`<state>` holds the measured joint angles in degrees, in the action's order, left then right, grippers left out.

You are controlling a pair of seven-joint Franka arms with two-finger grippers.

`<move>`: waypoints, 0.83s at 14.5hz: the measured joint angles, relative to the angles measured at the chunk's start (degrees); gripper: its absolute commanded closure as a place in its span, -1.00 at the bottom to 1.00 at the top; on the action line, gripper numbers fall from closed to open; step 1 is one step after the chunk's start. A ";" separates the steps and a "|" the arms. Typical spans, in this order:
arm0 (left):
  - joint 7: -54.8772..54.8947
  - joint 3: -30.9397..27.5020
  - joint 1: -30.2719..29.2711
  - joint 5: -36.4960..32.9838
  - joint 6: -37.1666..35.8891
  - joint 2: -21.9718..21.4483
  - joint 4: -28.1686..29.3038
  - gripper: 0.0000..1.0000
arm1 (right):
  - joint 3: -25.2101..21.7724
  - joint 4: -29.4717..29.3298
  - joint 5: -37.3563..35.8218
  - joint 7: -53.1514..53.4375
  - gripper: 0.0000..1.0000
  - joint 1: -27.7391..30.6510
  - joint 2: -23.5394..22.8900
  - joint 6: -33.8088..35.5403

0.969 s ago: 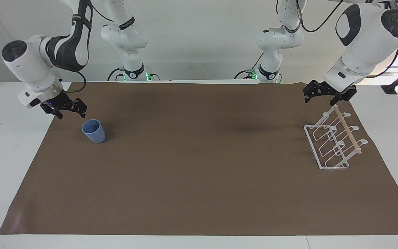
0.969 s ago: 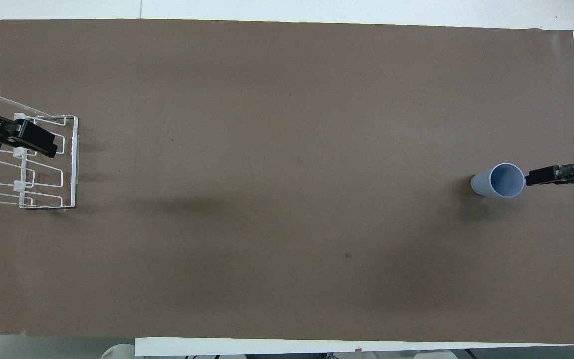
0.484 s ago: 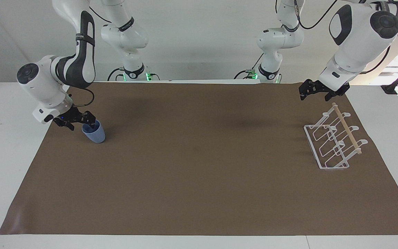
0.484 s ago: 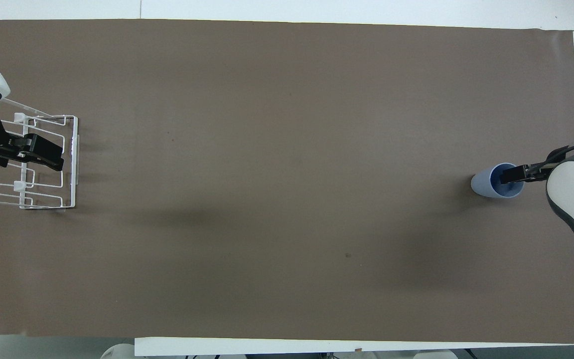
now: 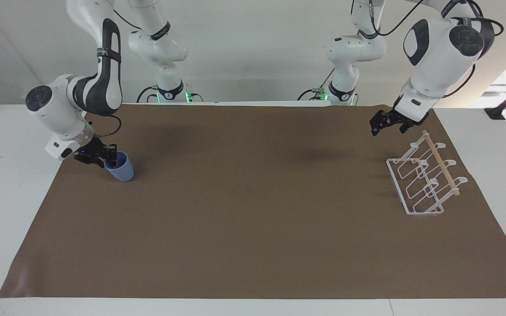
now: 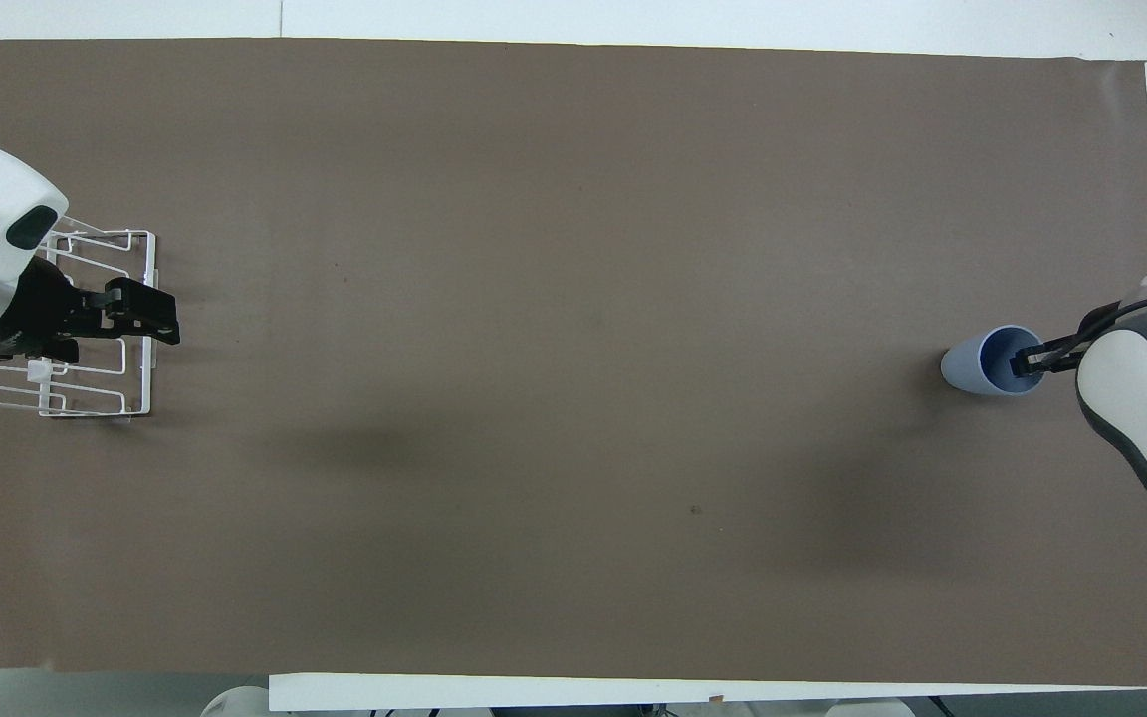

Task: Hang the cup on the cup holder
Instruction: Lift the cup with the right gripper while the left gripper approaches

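Note:
The light-blue cup (image 5: 122, 171) (image 6: 968, 366) stands upright on the brown mat at the right arm's end of the table. My right gripper (image 5: 106, 159) (image 6: 1028, 360) is down at its rim, closing on the cup's wall, with one finger inside the mouth. The white wire cup holder (image 5: 416, 184) (image 6: 96, 390), with a wooden dowel across its top, sits at the left arm's end. My left gripper (image 5: 387, 123) (image 6: 147, 317) hangs open in the air over the edge of the holder's base and touches nothing.
A brown mat (image 5: 253, 219) covers most of the white table (image 5: 11, 197). The two arm bases (image 5: 169, 94) stand at the table's robot end.
My right gripper came down onto the cup's rim and is closing on it. The left gripper sank a little and turned over the holder, still open.

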<state>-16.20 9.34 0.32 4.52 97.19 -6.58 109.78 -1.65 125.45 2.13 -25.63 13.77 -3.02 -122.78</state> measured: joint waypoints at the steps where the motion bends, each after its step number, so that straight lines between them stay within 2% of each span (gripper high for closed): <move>1: -3.93 0.00 0.00 1.62 0.02 -0.04 0.11 -1.00 | 0.16 -0.10 0.03 -0.03 1.00 -0.01 0.00 0.28; 3: -14.04 0.05 0.29 4.97 0.18 -0.04 0.34 -1.00 | 0.49 -1.42 1.54 -0.13 1.00 -0.04 -0.05 3.64; 4: -19.84 0.06 1.18 6.38 1.03 -0.04 0.83 -1.00 | 0.75 -3.02 4.72 -0.43 1.00 -0.07 -0.08 6.65; 7: -37.90 0.31 6.80 8.98 7.83 0.10 4.69 -1.00 | 1.56 -8.73 22.78 -0.83 1.00 -0.41 -0.09 16.37; 9: -44.53 0.43 8.62 14.89 10.94 0.62 6.53 -1.00 | 1.63 -9.90 33.77 -0.83 1.00 -1.68 -0.10 20.00; 12: -53.99 0.36 9.85 25.23 17.79 2.55 7.12 -0.99 | 1.67 -9.79 45.22 1.45 1.00 -6.13 -0.39 22.64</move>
<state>-70.19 9.70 10.17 29.75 114.98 -4.03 116.90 0.02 115.66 47.35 -24.18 7.64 -3.41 -100.14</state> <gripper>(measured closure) 0.000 0.956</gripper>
